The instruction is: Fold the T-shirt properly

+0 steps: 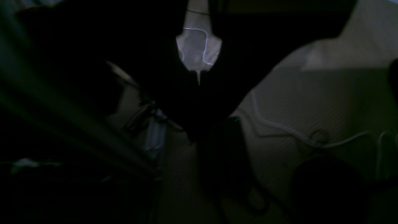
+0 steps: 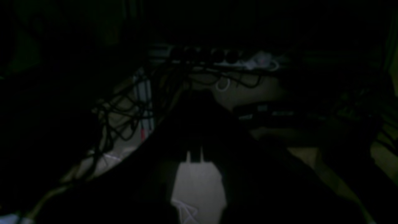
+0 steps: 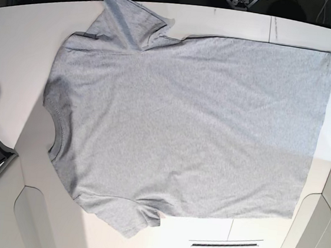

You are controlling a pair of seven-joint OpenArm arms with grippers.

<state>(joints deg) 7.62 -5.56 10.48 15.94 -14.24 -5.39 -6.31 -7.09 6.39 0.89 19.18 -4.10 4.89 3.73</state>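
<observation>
Lying flat on the table, the T-shirt hides its lettering; both hands are closed and empty.

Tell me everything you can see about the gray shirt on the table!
The T-shirt is light heather grey, soft-looking knit like cotton. It lies spread flat on the white table, not folded yet. Its ribbed collar points to the picture's left, its straight bottom hem to the right. One short sleeve sticks toward the top edge, the other toward the bottom. No lettering shows on the side facing up. A few gentle wrinkles cross it. Nothing rests on it, and no claw touches it.
</observation>
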